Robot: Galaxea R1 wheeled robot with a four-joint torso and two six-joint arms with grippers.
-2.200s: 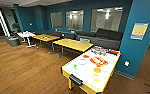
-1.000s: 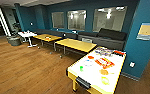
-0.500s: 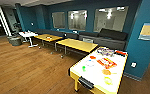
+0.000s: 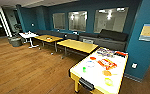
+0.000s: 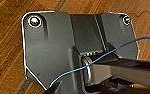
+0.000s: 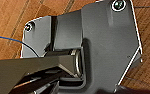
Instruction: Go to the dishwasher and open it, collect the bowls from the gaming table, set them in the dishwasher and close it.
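Currently the head view looks down across a room with a wood floor (image 4: 28, 67) and teal walls (image 4: 143, 55). Gaming table (image 4: 96, 75) sits at lower right of that view, white top with yellowish edge, a dark slot at its near end. On it: bowls spread over the top, apart from each other — a green bowl (image 4: 84, 69) near the left edge, a pale bluish bowl (image 4: 90, 64) just beside it, a red bowl (image 4: 92, 58) further back, an orange bowl (image 4: 106, 73) toward the right, a yellow bowl (image 4: 108, 81) nearest the front right. Board-game boxes (image 4: 107, 63) lie mid-table and at the far end, one red-orange, others multicoloured. Behind the table stand two yellow-wood tables (image 4: 77, 45), then a small white table (image 4: 28, 35) at the far left with a grey bin (image 4: 15, 41) near it. Dark sofa (image 4: 108, 38) runs along the wall under three windows (image 4: 77, 20). A poster (image 4: 148, 32) hangs on the right wall, a socket (image 4: 134, 65) below it. Both wrist views show dark robot plate and bar over wood floor, with a thin blue cable (image 5: 96, 60) crossing; fingers are not made out in either, so cannot tell how far open either gripper is or whether it has hold of anything, and nothing can be placed relative to them.
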